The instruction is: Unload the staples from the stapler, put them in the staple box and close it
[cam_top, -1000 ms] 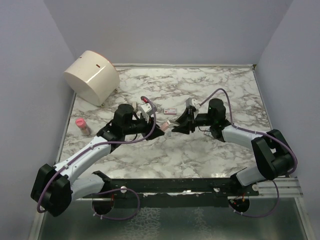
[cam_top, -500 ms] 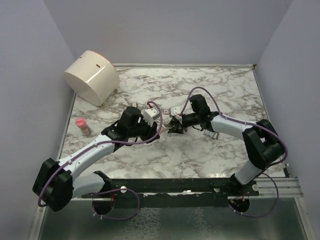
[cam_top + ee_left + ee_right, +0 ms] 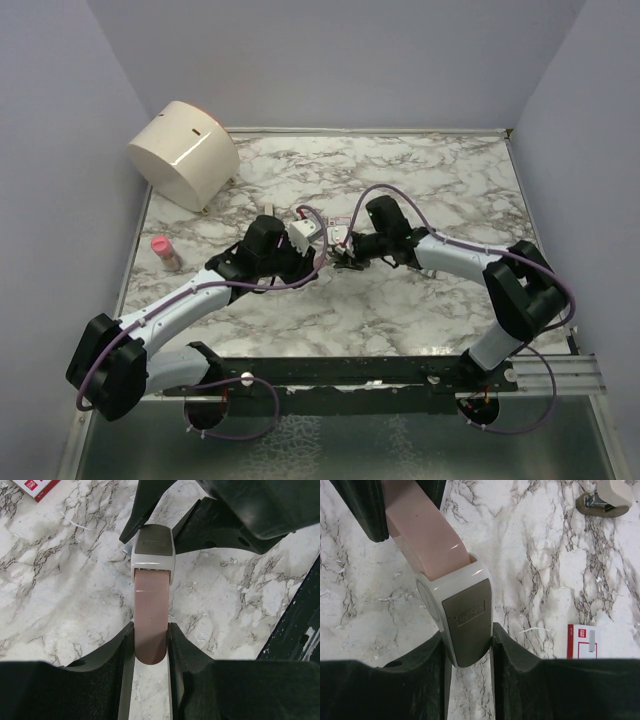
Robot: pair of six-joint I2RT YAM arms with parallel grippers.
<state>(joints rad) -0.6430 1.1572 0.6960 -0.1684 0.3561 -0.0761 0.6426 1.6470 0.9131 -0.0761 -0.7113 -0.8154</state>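
Note:
The stapler (image 3: 151, 605) has a pink body and a white end with a grey plate (image 3: 465, 617). It is held tilted above the marble, between both grippers. My left gripper (image 3: 150, 630) is shut on its pink end. My right gripper (image 3: 468, 635) is shut on its white and grey end. In the top view the two grippers meet at mid-table, left (image 3: 320, 258) and right (image 3: 342, 258), and the stapler between them is barely visible. No staples show in any view.
A red and white flat box (image 3: 582, 641) lies on the marble beside my right gripper, and also shows in the left wrist view (image 3: 37, 487). A big cream drum (image 3: 185, 152) stands at the back left. A small pink bottle (image 3: 165, 252) stands at the left edge.
My right arm has moved down and still grips the stapler's white end. My left gripper has moved down, still holding the stapler.

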